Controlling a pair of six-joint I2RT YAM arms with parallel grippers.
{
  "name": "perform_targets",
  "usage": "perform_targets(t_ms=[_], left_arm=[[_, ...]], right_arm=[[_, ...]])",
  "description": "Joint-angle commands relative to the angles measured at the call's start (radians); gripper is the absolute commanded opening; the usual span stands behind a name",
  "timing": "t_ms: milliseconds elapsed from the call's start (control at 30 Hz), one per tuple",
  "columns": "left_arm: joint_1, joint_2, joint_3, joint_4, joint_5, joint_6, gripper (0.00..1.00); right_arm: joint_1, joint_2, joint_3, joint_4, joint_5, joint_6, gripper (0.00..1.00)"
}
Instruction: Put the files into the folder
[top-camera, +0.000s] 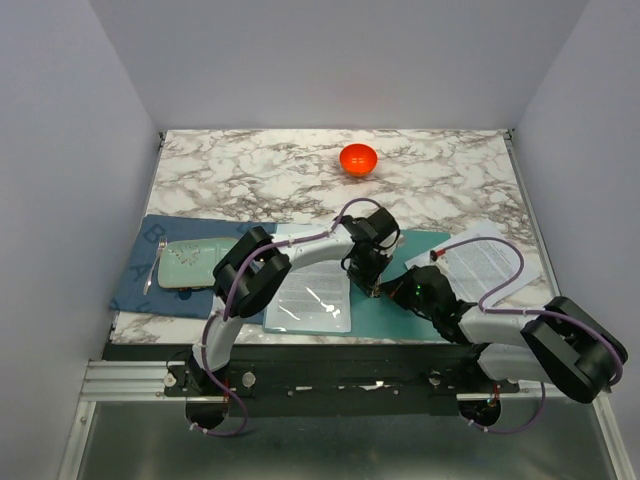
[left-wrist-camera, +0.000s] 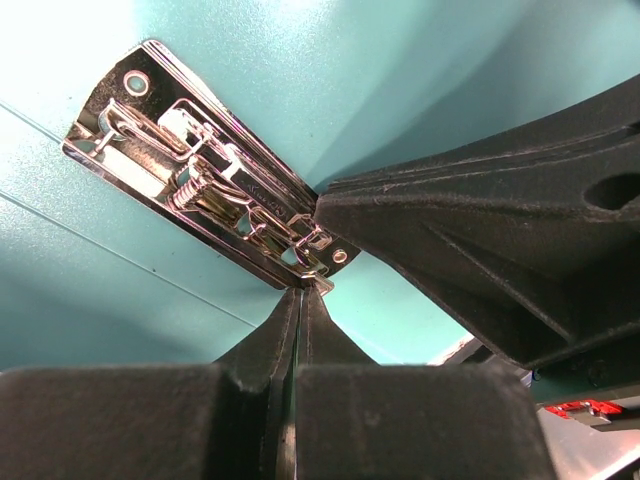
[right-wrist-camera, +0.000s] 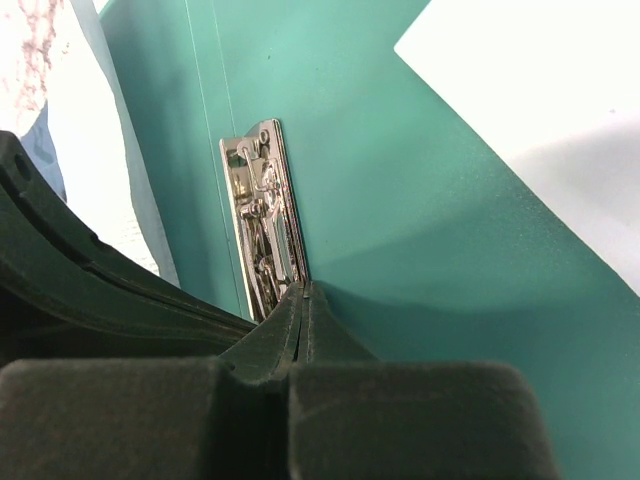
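While both pairs of fingers were pressed together with no gap, the left gripper (left-wrist-camera: 303, 290) and the right gripper (right-wrist-camera: 303, 292) met at one end of the metal clip (left-wrist-camera: 210, 190), their tips touching it. Around the clip spread the open teal folder (right-wrist-camera: 400, 200). Beyond the right gripper, the files (top-camera: 495, 255) lay at the folder's edge on the marble table (top-camera: 250, 170).

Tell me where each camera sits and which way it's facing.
Top external: above and behind the arms, looking down on the table and open folder, left gripper and right gripper meeting over it.
Left wrist: on the left arm, looking down its shut fingers at the metal clip.
Right wrist: on the right arm, looking along its shut fingers at the clip, files beyond.
Shared: both wrist views show the clip.
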Motion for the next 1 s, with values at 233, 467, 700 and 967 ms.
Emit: perform_targets(t_ms=[233,467,700,967], left_arm=[[-0.027,0.045,0.052,0.108,0.057,-0.002,0.0],[0.041,-0.052,0.09,0.031,0.141,0.027,0.0],[0.13,-0.159,0.026,0.037,0.183,0.018,0.01],[0.205,-0.184,-0.025,0.015,0.129,0.064,0.01]], right_arm=[[0.039,0.05,-0.087,-0.21,-0.032,0.039,0.01],[0.039,-0.008,-0.095,-0.276,0.0,0.052,0.01],[0.039,-0.031,-0.106,-0.299,0.009,0.063,0.01],[0.037,-0.117,-0.087,-0.362,0.032,0.039,0.01]])
